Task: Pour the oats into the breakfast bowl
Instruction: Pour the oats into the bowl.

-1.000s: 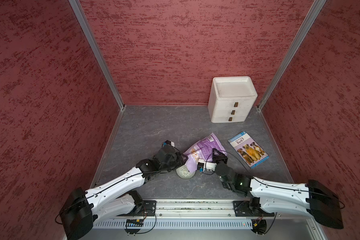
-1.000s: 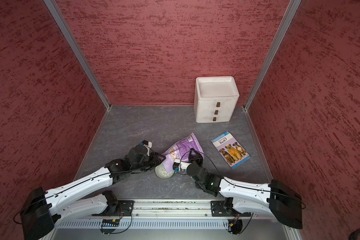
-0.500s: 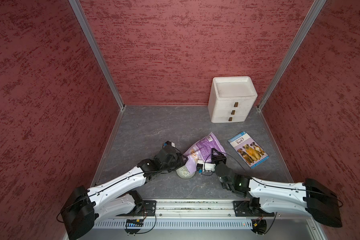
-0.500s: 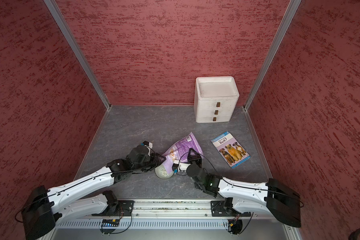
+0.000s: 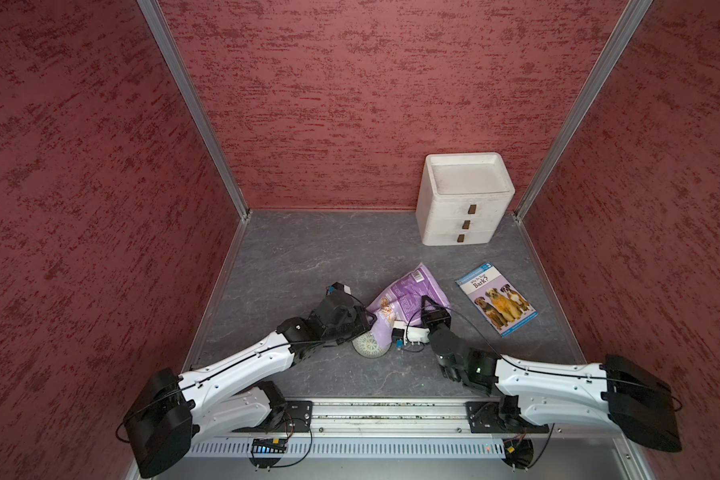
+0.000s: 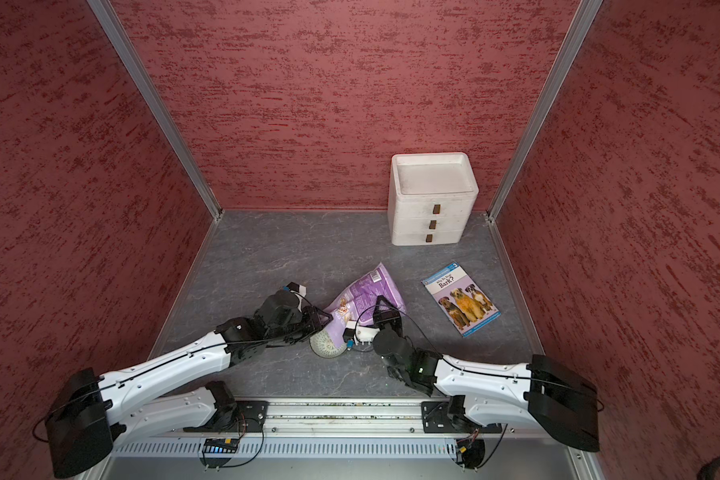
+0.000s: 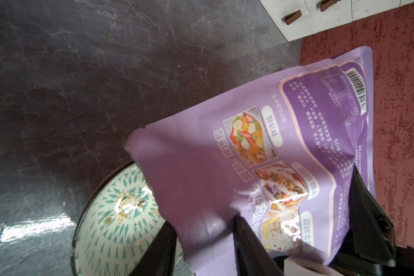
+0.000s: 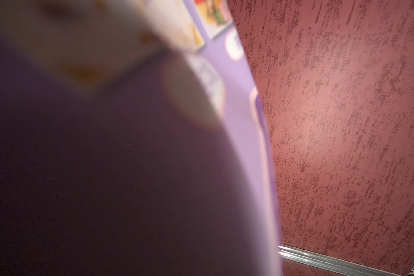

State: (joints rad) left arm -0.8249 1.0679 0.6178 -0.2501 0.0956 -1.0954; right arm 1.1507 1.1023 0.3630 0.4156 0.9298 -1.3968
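Holding the pouch, left claw (image 5: 370, 321): it is grasping the lilac pouch (image 5: 412, 286) close to its open mouth. In the left wrist view the foil is sitting between the two black fingers (image 7: 247, 241).
Left arm pose: the arm is lying low and stretched from its base at the near left corner toward the middle of the table (image 5: 308, 257). Its fingertips are pointing toward the right claw.
Right claw (image 5: 431, 305): it is gripping the pouch farther up its body, with one finger lying across the printed face in both top views. Its wrist camera is showing mostly blurred purple foil (image 8: 249, 95) close to the lens.
Right arm pose: the forearm is lying low from the near right corner, and the wrist is bending so that the fingers are pointing toward the back wall.
Pouch attitude: it is hanging tilted between the two claws, mouth down on the left claw's side and barcode end raised beyond the right claw.
Breakfast bowl (image 7: 98, 239): it is standing on the table just under the left claw's fingertips and beneath the pouch mouth. The top views are showing only part of it (image 5: 366, 347).
Oats (image 7: 127, 203): a small cluster of pale flakes is lying on the bowl's floor, just ahead of the left claw's fingers.
Bystanders: the dog book (image 5: 495, 299) is lying flat on the right claw's outer side, apart from it. The white drawer box (image 5: 462, 208) is standing well beyond that claw, by the back wall.
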